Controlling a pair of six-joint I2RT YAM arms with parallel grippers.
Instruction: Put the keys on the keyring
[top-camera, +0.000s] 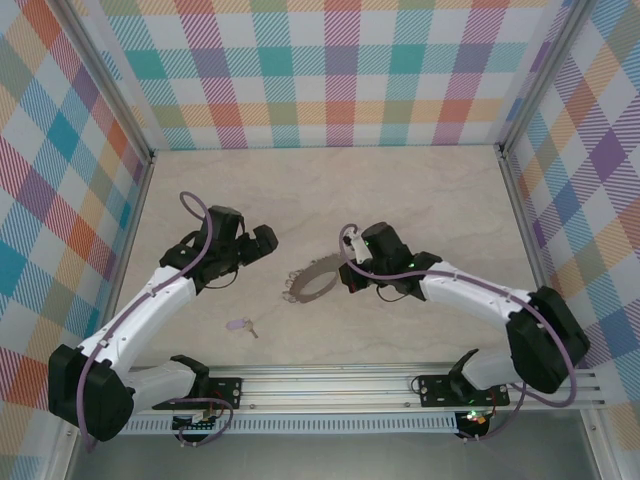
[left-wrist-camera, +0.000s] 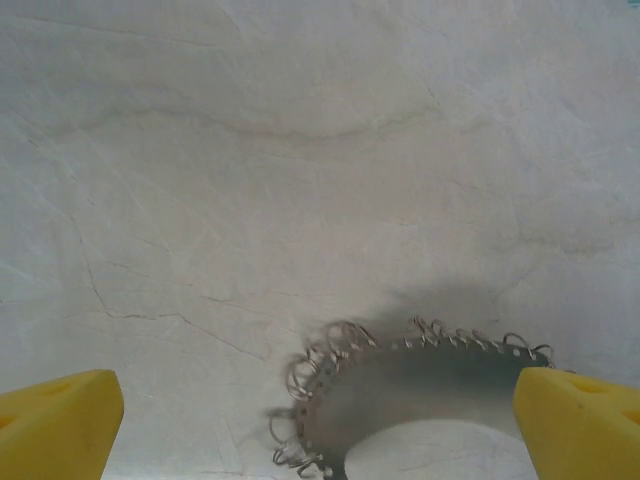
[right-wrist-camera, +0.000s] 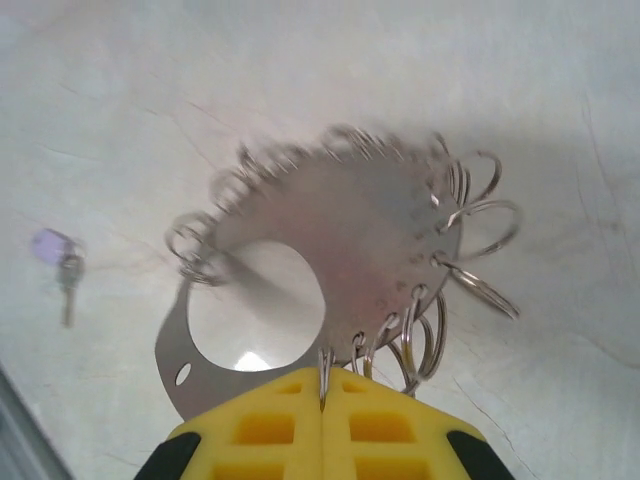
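Pale marbled tabletop (top-camera: 400, 200) holds the key (top-camera: 238, 325); right tool (right-wrist-camera: 322, 388) clamps the keyring (right-wrist-camera: 370, 230), left tool (top-camera: 266, 241) gapes wide.

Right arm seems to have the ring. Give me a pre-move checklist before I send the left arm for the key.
1. The right gripper is shut on the edge of the keyring: ok.
2. The left gripper is open: ok.
3. The key lies free on the table, apart from the keyring: ok.
4. The left gripper is over the key: not ok. It faces the keyring, and the key lies nearer the arm bases.
5. The keyring is lifted off the table: ok.
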